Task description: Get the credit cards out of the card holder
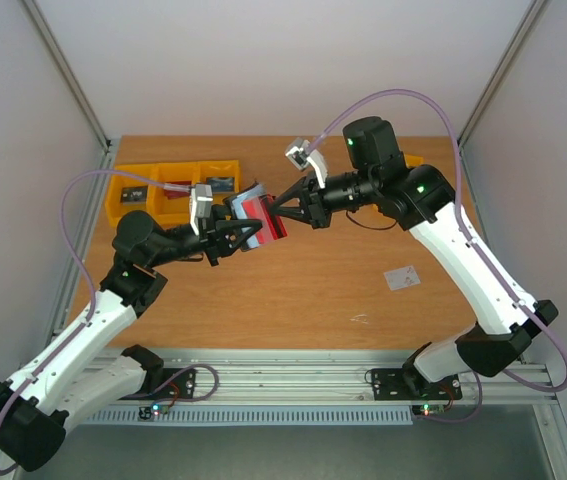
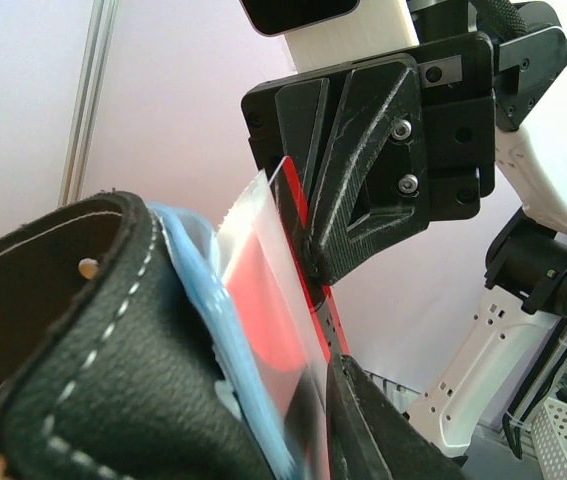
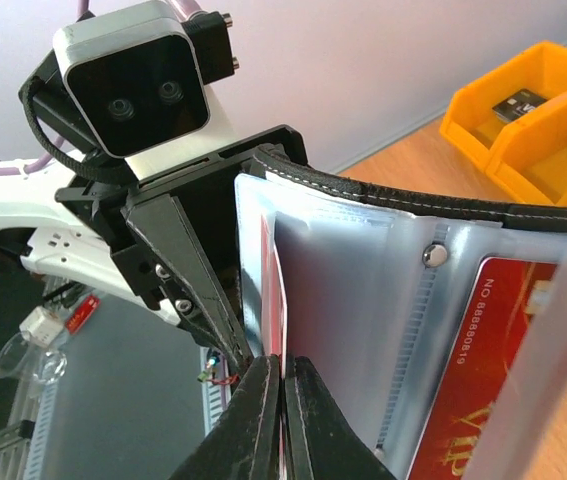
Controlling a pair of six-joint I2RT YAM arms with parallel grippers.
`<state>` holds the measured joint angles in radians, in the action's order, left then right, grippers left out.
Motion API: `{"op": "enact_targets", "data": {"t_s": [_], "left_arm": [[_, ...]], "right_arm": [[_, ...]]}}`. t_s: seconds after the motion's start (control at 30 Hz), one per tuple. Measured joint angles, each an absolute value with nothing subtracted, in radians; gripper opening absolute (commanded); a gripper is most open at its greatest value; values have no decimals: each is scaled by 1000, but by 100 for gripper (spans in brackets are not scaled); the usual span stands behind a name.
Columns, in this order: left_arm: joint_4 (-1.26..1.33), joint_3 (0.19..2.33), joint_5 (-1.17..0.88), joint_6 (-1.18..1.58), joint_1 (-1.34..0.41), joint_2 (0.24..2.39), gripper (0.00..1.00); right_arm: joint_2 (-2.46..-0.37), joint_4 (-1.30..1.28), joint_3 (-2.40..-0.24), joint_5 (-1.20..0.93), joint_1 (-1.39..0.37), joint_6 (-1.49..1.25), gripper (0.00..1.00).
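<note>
The card holder hangs open in the air over the left middle of the table. Its black cover and grey-blue clear sleeves face the wrist cameras. My left gripper holds the holder; one finger presses the sleeve and the other is hidden behind the leather. My right gripper is shut on the edge of a red credit card that stands out of a sleeve. A second red card sits in another sleeve. A whitish card lies flat on the table to the right.
A row of yellow bins with small dark items stands at the back left, just behind the held holder. The wooden table has metal frame posts at its corners and grey walls around it.
</note>
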<state>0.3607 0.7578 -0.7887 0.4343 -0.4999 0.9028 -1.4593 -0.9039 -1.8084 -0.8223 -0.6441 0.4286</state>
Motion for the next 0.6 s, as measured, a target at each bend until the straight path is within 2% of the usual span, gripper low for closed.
{"op": "enact_targets", "data": {"t_s": [0.27, 0.47, 0.6], "left_arm": [[360, 758, -788, 434, -500, 903, 27], [358, 758, -782, 437, -502, 903, 5], [356, 758, -780, 437, -505, 903, 1]], "right_arm": [[-1444, -931, -1806, -812, -622, 430, 1], [-1438, -933, -1806, -810, -613, 430, 1], [-1436, -932, -1803, -808, -610, 431, 1]]}}
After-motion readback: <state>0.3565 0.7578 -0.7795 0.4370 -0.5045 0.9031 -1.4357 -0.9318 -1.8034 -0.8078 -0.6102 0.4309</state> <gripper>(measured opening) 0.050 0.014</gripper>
